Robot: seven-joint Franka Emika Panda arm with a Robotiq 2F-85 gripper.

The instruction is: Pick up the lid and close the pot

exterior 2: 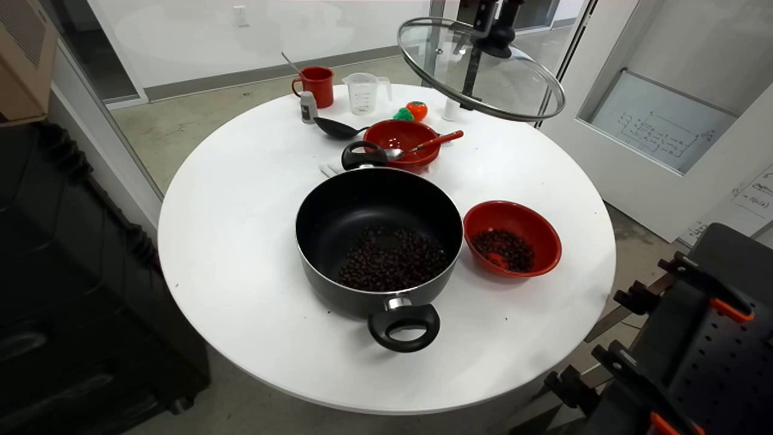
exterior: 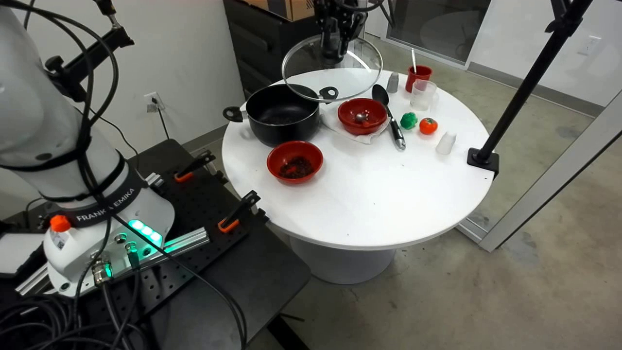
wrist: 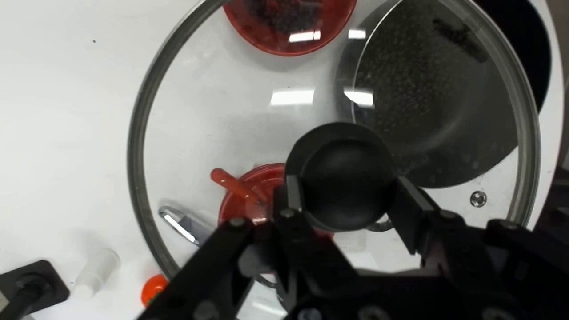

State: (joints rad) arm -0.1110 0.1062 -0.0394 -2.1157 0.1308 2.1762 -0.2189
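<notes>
The lid (exterior: 311,68) is round clear glass with a metal rim and a black knob. It hangs in the air in both exterior views (exterior 2: 513,81), tilted in the picture. My gripper (exterior: 334,48) holds it by the knob, its fingers on either side of the knob in the wrist view (wrist: 346,191). The black pot (exterior: 279,129) stands uncovered on the table, with dark beans inside, in an exterior view (exterior 2: 338,296). In the wrist view the pot (wrist: 466,142) lies at upper right, largely seen through the glass. The lid is above the table, off to the pot's side.
A red bowl with beans (exterior 2: 546,244) stands beside the pot. Stacked red bowls (exterior: 346,115) with a spoon sit below the lid. A black ladle (exterior: 397,133), tomato (exterior: 428,126), measuring cup (exterior: 422,97) and red mug (exterior: 422,74) stand farther along. A black pole (exterior: 529,73) is clamped at the table edge.
</notes>
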